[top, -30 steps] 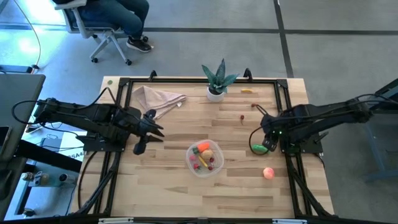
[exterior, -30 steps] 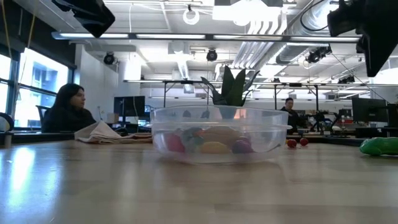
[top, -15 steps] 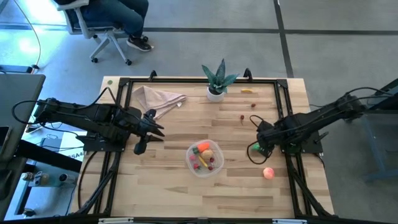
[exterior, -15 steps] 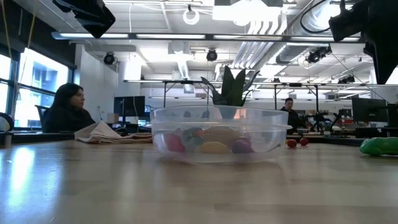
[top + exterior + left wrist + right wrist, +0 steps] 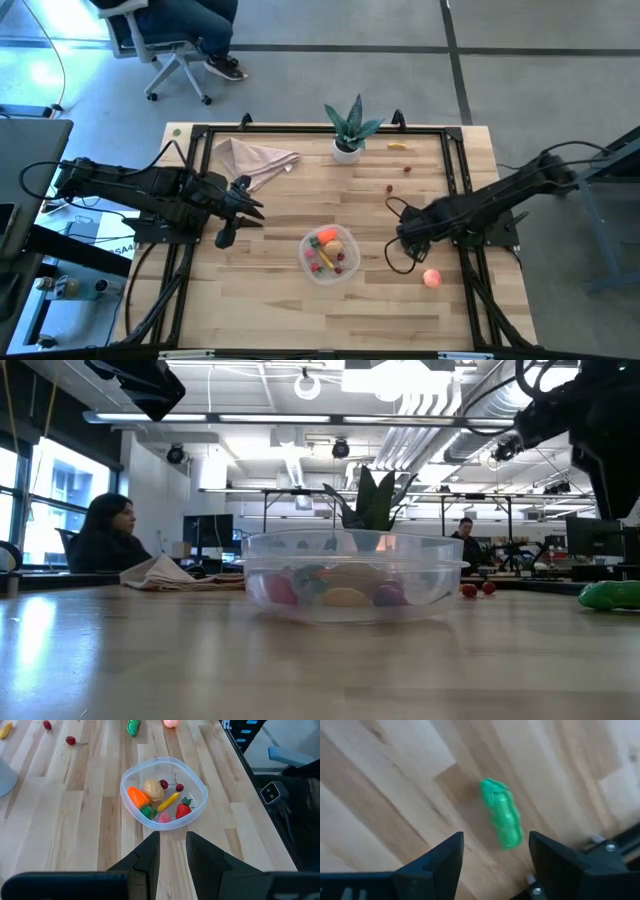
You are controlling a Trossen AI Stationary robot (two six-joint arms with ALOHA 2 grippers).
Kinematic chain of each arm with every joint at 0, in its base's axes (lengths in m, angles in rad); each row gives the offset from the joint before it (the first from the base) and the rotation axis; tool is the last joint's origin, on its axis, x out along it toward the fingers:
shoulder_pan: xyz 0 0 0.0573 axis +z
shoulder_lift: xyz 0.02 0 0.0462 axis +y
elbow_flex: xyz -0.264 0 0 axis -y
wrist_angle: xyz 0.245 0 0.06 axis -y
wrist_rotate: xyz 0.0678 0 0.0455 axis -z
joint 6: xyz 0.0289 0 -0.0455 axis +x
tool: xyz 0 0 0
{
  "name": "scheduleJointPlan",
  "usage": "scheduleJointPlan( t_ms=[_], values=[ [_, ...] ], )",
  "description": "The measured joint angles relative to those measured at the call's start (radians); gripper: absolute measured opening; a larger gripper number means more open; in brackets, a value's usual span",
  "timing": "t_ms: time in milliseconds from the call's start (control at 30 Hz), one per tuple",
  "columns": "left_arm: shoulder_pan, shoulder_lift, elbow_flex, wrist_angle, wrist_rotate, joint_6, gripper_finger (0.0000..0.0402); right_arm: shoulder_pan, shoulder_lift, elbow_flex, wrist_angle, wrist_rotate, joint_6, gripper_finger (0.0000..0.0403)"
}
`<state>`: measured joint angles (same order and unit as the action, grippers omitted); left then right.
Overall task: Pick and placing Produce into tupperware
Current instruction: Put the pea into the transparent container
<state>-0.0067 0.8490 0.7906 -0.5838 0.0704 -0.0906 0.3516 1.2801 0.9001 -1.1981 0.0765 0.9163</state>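
Cucumber is lying on the worktop, well apart from the tub. It is being framed by the right end effector, fingers about half open. Approached off-centre, it could be nudged aside. The left end effector is being kept nearly closed, empty.

some printed text on a white label left of the table, no brand marks, no numbers on anything else in view

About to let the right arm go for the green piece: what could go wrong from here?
The green cucumber lies skewed between the open right tool, so closing may pinch one end and flick it away. It lies close to the table's black edge rail, so a nudge could push it against that. The peach lies just beside the arm and could get knocked.
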Motion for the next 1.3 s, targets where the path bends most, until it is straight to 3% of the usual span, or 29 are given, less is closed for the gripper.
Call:
scheduleJointPlan(
  t_ms=[233,600,967,1300],
  values=[
    [0.000,0.000,0.000,0.000,0.000,0.000,0.0083,-0.105,0.025,0.000,-0.018,-0.011,-0.085,0.0218],
    [0.000,0.000,0.000,0.000,0.000,0.000,0.0083,-0.180,0.024,-0.186,0.113,-0.210,-0.158,0.0218],
    [0.000,0.000,0.000,0.000,0.000,0.000,0.0083,-0.184,0.024,-0.199,0.145,-0.174,-0.171,0.0218],
    [0.000,0.000,0.000,0.000,0.000,0.000,0.0083,-0.258,0.024,-0.253,0.222,-0.208,-0.218,0.0218]
  ],
)
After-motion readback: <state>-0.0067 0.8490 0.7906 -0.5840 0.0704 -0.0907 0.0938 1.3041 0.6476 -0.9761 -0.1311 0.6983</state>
